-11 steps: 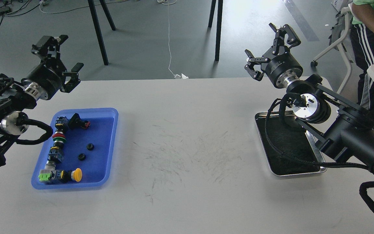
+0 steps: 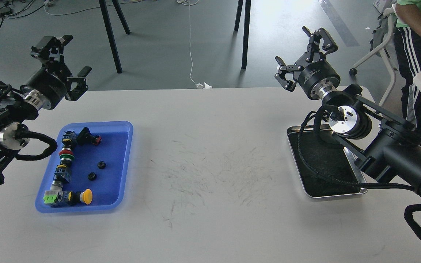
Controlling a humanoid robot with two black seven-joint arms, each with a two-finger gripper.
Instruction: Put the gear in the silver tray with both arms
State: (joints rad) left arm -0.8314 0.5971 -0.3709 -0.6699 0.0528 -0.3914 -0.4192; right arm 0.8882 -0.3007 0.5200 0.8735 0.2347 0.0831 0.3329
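Two small black gears lie in the middle of the blue plastic tray at the table's left. The silver tray, shiny rim and black inside, sits at the right, partly hidden by my right arm and its cable. My left gripper is open and empty, raised above the table's far left edge, behind the blue tray. My right gripper is open and empty, raised above the far edge, behind the silver tray.
The blue tray also holds several push-button switches along its left side and a yellow-capped one at its front. A seated person and a chair are at the far right. Stand legs rise behind the table.
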